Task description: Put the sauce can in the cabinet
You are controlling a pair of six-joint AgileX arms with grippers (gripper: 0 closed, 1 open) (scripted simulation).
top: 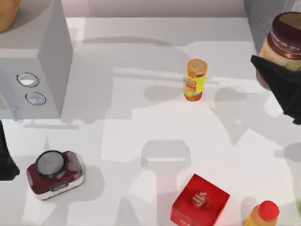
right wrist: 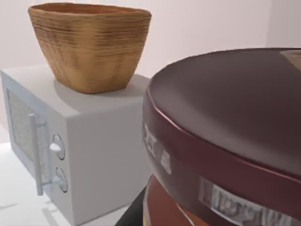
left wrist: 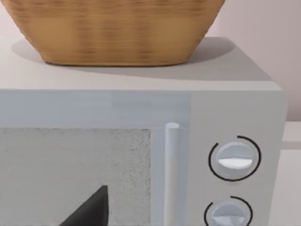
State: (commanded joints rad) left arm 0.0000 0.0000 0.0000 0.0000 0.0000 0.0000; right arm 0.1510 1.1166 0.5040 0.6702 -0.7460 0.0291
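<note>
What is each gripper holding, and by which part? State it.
The right gripper holds the sauce can by its body, below the maroon lid, at the table's right edge. The left gripper holds nothing.

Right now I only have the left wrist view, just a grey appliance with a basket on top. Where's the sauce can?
Observer: At the top view's far right edge, the sauce can is held by the right end effector.
Operator: Near the cabinet?
Observer: Yes, the cabinet fills the back right corner, right beside the can.
Operator: And my left arm?
Observer: The left arm is at the table's left edge, near a dark red device.
</note>
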